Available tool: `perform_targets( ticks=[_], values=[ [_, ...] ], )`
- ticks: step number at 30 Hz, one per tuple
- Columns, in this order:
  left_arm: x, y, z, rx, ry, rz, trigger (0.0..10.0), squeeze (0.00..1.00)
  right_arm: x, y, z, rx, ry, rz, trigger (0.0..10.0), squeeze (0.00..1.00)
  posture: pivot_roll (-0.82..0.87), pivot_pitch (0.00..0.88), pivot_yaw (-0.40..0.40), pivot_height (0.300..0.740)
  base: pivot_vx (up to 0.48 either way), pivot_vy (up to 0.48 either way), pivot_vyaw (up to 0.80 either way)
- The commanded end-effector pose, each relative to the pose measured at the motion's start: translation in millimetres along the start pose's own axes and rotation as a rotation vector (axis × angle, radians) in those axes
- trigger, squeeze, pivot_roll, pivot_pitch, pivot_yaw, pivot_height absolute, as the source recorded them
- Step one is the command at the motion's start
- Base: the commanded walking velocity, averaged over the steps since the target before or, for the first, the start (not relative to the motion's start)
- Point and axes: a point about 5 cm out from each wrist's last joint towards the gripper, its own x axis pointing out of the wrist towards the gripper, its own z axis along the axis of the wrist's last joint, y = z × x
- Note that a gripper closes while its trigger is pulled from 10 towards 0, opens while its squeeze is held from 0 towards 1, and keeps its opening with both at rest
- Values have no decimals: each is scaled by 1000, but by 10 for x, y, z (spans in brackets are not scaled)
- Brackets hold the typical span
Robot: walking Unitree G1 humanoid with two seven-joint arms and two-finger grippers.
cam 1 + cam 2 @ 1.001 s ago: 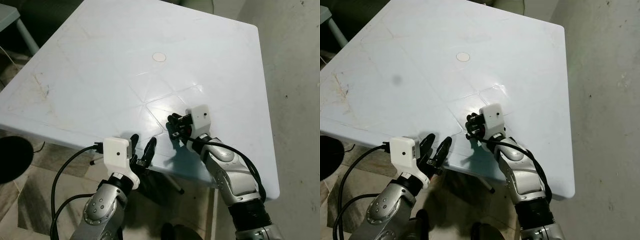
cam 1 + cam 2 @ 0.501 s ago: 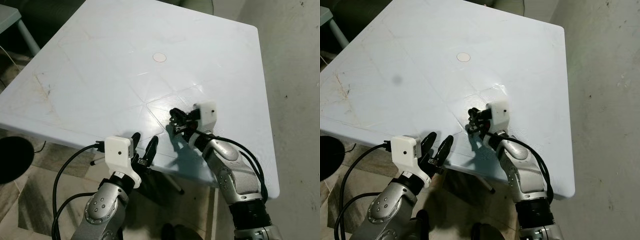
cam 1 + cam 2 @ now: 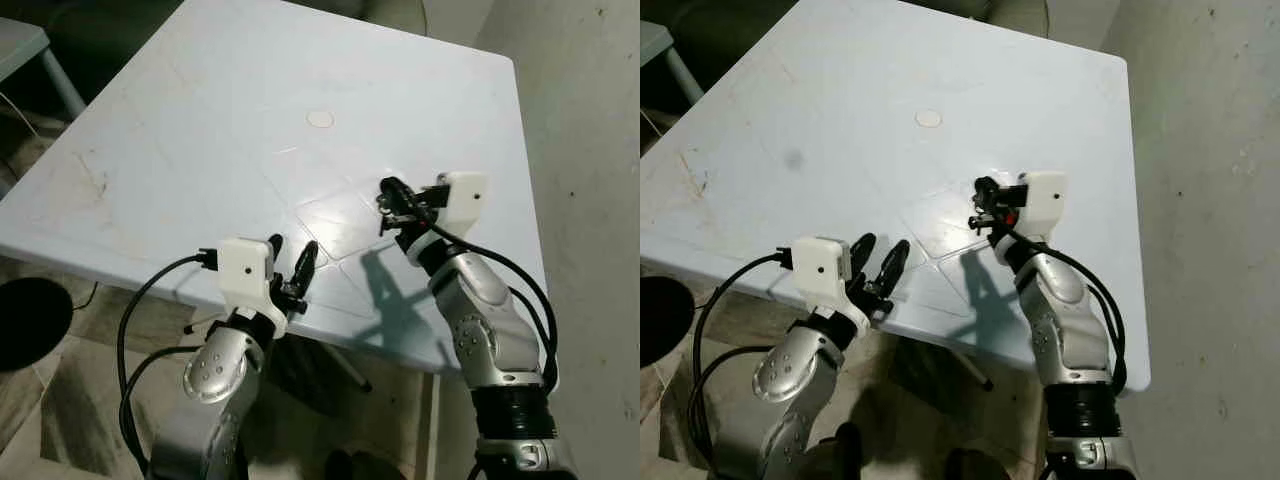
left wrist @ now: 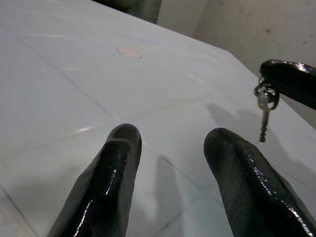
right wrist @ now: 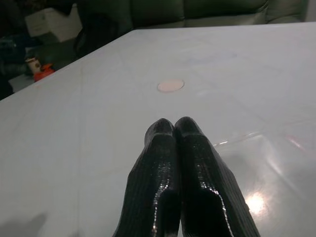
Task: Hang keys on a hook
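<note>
Right tool (image 3: pixel 392 196) pinches, it seems, keys (image 4: pixel 264 106) above table (image 3: pixel 200 130).

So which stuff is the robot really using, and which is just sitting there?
For the job:
- keys, hanging from the right gripper
- right gripper, shut on them

Just there:
- white table
- round cap in the tabletop
- left gripper, open and holding nothing

The right hand (image 3: pixel 392 203) has lifted off the bench (image 3: pixel 200 130), fingers pinched on the keys (image 4: pixel 264 106), which now dangle above the surface, farther from the near edge.
</note>
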Motion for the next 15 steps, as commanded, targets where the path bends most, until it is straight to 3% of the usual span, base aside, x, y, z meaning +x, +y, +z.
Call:
perform_targets(
  ticks=[1,2,3,4,5,7,8,12,15],
  values=[
    [20,6,-16,-2,-1,17,10000,0,-3,-22,153,-9,-67,-21,2157,0,21,139,-89,740,0,0,0],
    [38,36,-6,10,-8,22,10000,0,-7,-38,169,-15,-76,-34,4196,0,20,138,-89,740,0,0,0],
    [42,44,-3,15,-10,23,10000,0,-10,-41,174,-20,-79,-34,4196,0,20,138,-89,740,0,0,0],
    [43,49,1,17,-13,23,10000,0,-14,-40,177,-27,-84,-28,4902,0,21,140,-89,740,0,0,0],
    [46,62,8,20,-16,23,10000,0,-38,-26,164,-83,-77,5,7843,0,21,140,-89,740,0,0,0],
    [48,73,9,20,-17,24,10000,0,-67,-3,136,-153,-65,41,8235,0,21,140,-89,740,0,0,0],
    [43,75,6,20,-18,22,10000,0,-113,42,86,-215,-44,117,10000,0,18,143,-90,740,0,0,0],
    [38,58,-9,18,-17,15,10000,0,-173,62,7,-332,22,203,10000,0,17,148,-90,740,0,0,0],
    [35,37,-16,13,-18,11,10000,0,-202,47,-47,-356,59,232,10000,0,11,156,-91,740,0,0,0]
  ],
)
